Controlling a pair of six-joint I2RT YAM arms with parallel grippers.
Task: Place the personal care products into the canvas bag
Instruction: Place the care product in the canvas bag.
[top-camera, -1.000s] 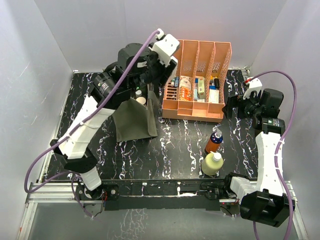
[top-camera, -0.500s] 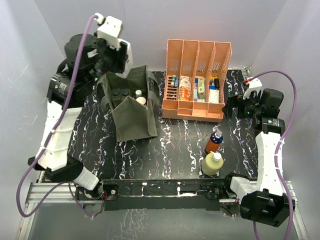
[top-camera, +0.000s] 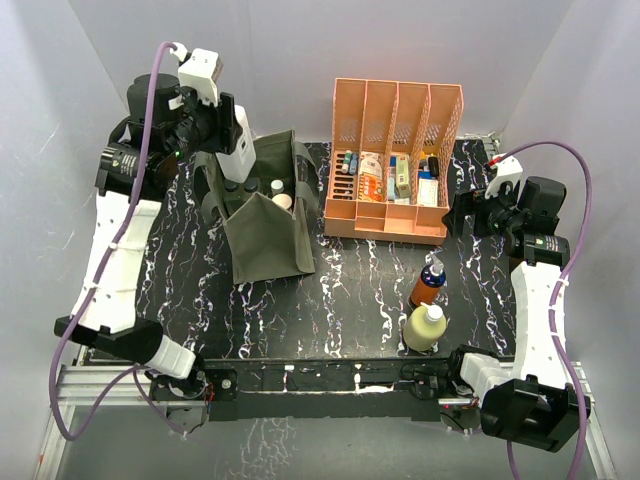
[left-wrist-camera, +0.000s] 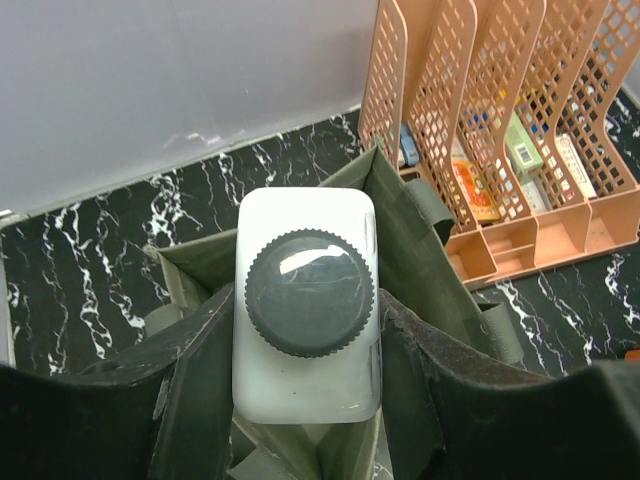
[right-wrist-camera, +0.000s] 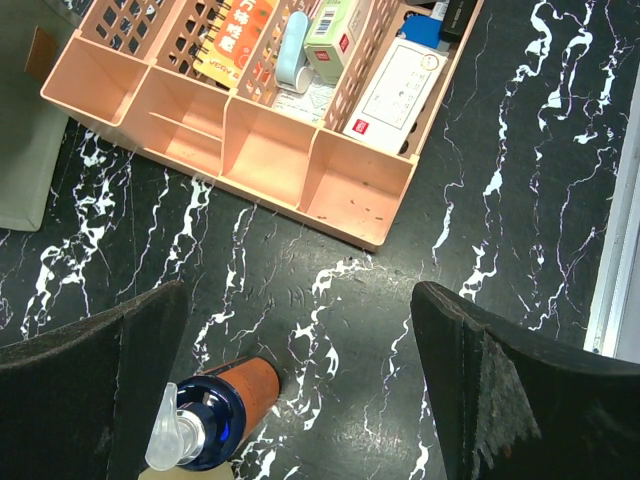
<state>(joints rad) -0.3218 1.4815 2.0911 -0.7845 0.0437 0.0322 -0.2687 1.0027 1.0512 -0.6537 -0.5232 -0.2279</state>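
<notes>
Bottles with dark caps (top-camera: 232, 186) are standing inside the canvas bag (top-camera: 268, 245), which is sitting open on the left part of the desk (top-camera: 350, 290), just left of the peach organiser (top-camera: 385, 225). Over the bag's far left edge the left fingers (left-wrist-camera: 195, 400) are gripping the white bottle (left-wrist-camera: 305, 345) by its sides, with its grey cap (left-wrist-camera: 310, 292) facing the wrist camera and its lower end hanging over the open mouth; whether it is touching anything inside cannot be told. On the right, the right fingers (right-wrist-camera: 90, 380) are spread wide with nothing between them, hovering above the desk near the organiser's right corner. Below them the orange-blue bottle (right-wrist-camera: 235, 400) is standing upright on the desk, and the pale yellow bottle (top-camera: 424, 327) is standing just on its near side, both well apart from the bag.
</notes>
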